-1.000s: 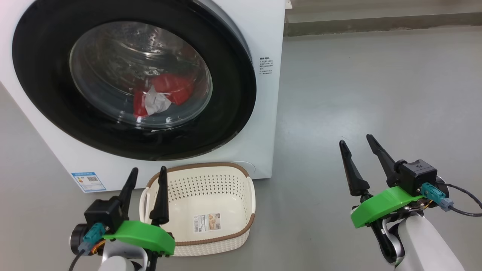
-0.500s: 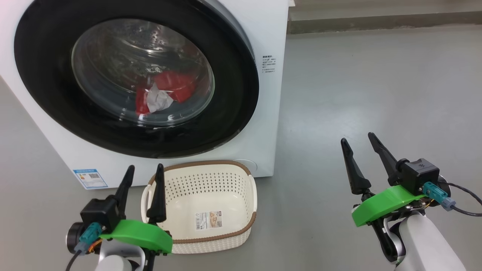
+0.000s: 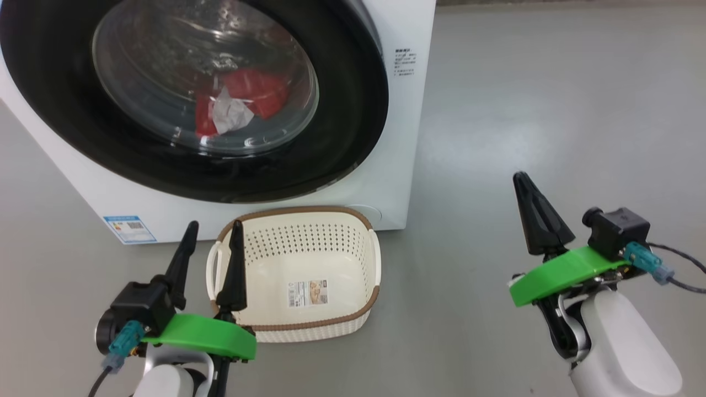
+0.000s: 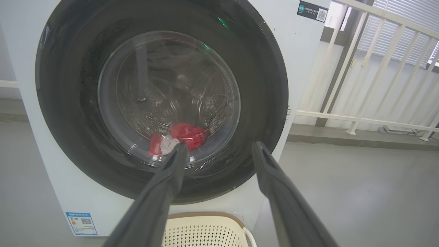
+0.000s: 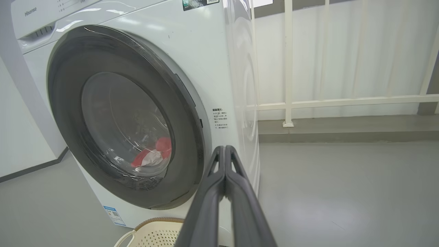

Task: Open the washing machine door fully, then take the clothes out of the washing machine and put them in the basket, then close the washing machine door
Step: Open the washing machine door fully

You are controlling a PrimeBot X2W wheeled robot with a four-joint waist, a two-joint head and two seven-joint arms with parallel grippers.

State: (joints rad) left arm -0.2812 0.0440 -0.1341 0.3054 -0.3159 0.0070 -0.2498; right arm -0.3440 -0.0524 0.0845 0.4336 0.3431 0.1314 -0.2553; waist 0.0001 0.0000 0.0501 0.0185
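The white washing machine (image 3: 411, 127) fills the upper left of the head view, its black-rimmed round door (image 3: 342, 127) closed. Through the glass bowl I see red and white clothes (image 3: 242, 99) at the drum's bottom; they also show in the left wrist view as clothes (image 4: 185, 135) and in the right wrist view as clothes (image 5: 154, 154). The cream basket (image 3: 298, 273) stands empty on the floor before the machine. My left gripper (image 3: 212, 234) is open beside the basket's left handle. My right gripper (image 3: 521, 177) is shut on nothing, over bare floor to the right of the machine.
Grey floor (image 3: 551, 110) spreads to the right of the machine. A white railing (image 5: 288, 68) stands on a low kerb behind the machine's right side. A blue label (image 3: 129, 229) marks the machine's lower left front.
My right gripper has shut; its two fingers stood apart before. The head camera has tilted down, so the machine and basket sit higher in the picture. The left gripper stays open.
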